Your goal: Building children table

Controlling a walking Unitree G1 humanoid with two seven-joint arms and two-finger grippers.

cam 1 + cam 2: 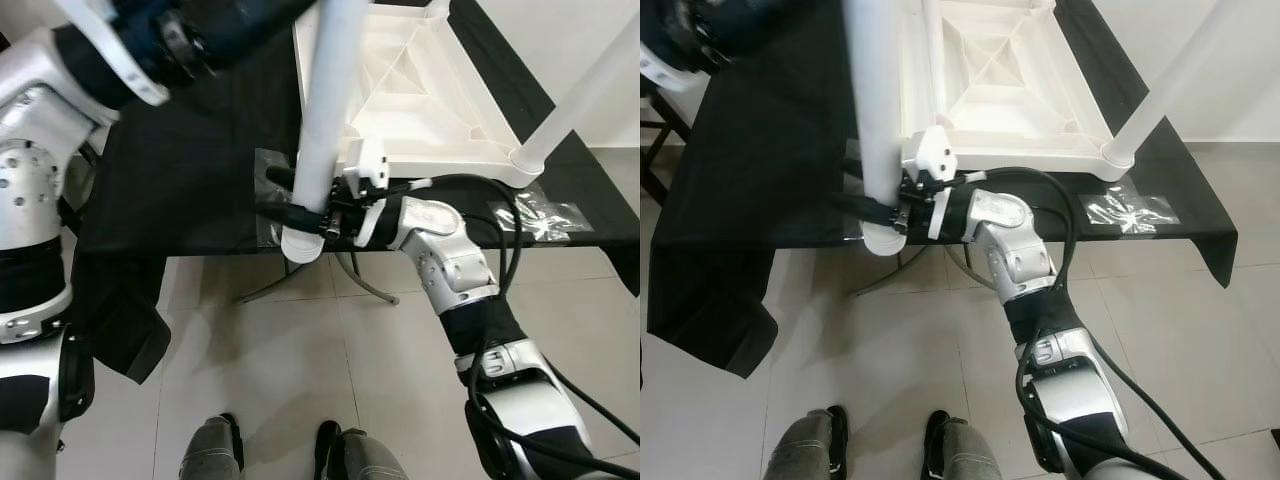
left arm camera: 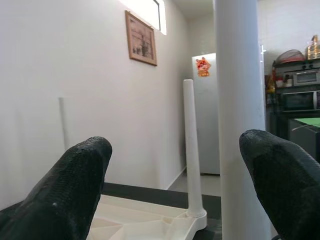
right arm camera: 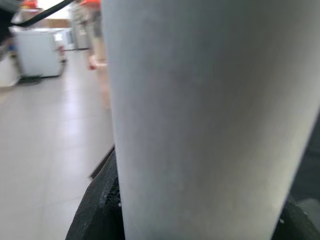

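Right gripper clamped around the lower end of a white table leg, black fingers wrapped on either side of the tube just above its rounded foot, at the near edge of the black-draped table. Leg held roughly upright, rising past the near left corner of the upturned white tabletop, which lies underside-up on the black cloth with its ribbing exposed. Left gripper raised well above the tabletop beside the same leg, fingers spread apart with the tube standing beyond their tips, nearer one finger; whether that finger touches the tube cannot be told. Second leg already standing in the tabletop's near right corner socket, slanting up out of frame, and a further post seen upright in a corner socket in the left wrist view. Clear plastic bag lying on the cloth just right of the tabletop. Grey tiled floor below the table's near edge.
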